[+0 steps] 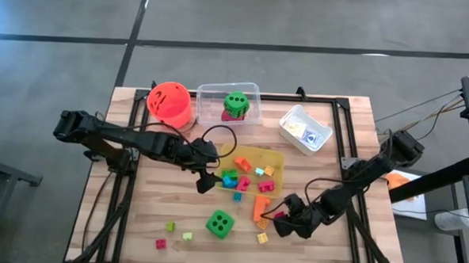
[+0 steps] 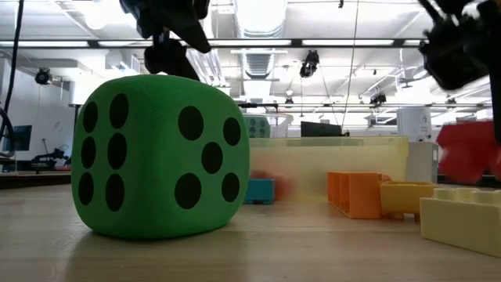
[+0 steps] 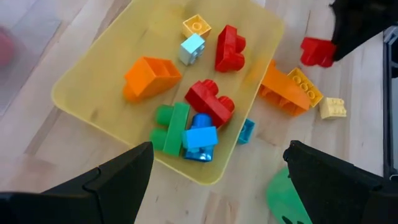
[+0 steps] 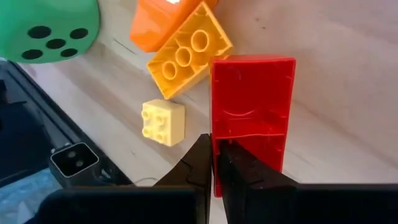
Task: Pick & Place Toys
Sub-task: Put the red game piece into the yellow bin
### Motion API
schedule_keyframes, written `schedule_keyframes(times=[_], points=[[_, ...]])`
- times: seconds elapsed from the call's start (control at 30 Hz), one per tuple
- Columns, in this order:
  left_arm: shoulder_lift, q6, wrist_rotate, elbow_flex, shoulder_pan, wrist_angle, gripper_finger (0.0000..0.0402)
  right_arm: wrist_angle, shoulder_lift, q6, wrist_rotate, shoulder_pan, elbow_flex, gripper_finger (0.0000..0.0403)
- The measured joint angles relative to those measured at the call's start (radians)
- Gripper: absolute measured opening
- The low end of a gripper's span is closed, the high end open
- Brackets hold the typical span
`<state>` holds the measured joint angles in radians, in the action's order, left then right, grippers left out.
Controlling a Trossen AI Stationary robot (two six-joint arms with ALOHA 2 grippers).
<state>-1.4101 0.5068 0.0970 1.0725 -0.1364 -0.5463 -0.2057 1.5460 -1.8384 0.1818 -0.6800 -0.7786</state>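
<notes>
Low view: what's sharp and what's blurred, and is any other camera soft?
Low view: green die fills the left, sharp; red block at right is blurred, yellow tray behind looks hazy. Left wrist view: own fingers soft, blocks in the tray sharp. Right wrist view: red block crisp.

Tight squeeze at the front edge
Green die [image 1: 220, 224], orange block [image 1: 260, 206] and pale yellow block [image 1: 262, 238] crowded the right gripper [image 1: 279, 219]; bare table [image 1: 337, 144] lay open to the right.

No readable text, label or number anywhere — only dots on the dice.
</notes>
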Motion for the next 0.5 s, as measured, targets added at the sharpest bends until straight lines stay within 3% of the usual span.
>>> schedule_keyframes(times=[0.2, 0.5], points=[[0.000, 0.025, 0.000, 0.000, 0.000, -0.008, 0.0361, -0.308, -0.099, 0.057, 0.029, 0.024, -0.110, 0.0013], [0.000, 0.025, -0.001, 0.000, 0.000, -0.012, 0.0361, -0.595, -0.165, 0.399, 0.114, 0.219, -0.308, 0.0013]])
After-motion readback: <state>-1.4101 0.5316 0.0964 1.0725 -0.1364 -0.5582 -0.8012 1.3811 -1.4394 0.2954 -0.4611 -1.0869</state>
